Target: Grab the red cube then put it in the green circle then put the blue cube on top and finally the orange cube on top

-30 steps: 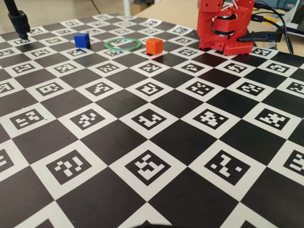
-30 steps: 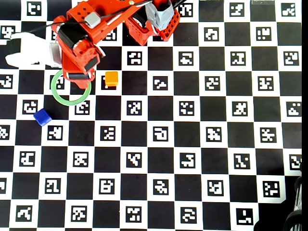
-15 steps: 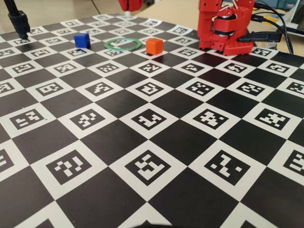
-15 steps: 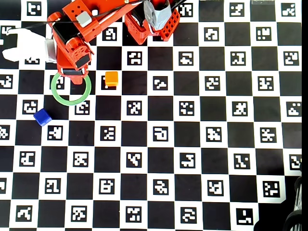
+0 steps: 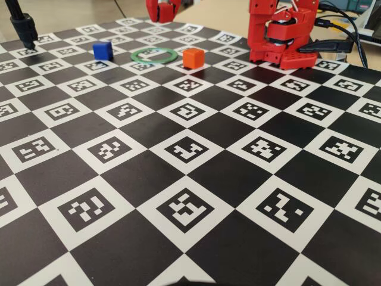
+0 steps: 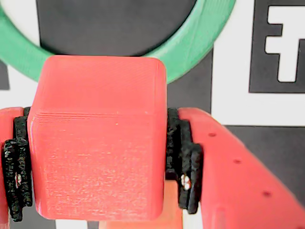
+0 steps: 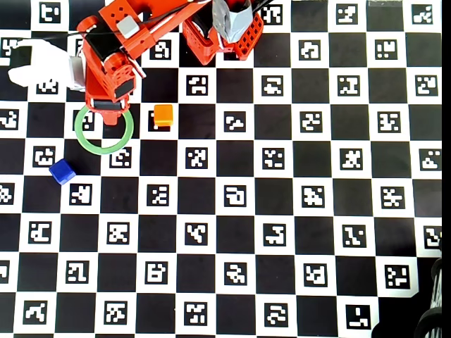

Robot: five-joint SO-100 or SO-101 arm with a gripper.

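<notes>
Arm [image 7: 109,60] lower and farther forward than a second ago, nearer the green circle [image 7: 79,132].

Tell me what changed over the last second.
In the overhead view the gripper shifted slightly left over the thin light-green ring, and its tip entered the fixed view's top. It holds the small bright-red plastic cube. The small deep-blue cube, small orange cube and ring stayed put.

No readable text, only coded marker squares [image 5: 186,208].
</notes>
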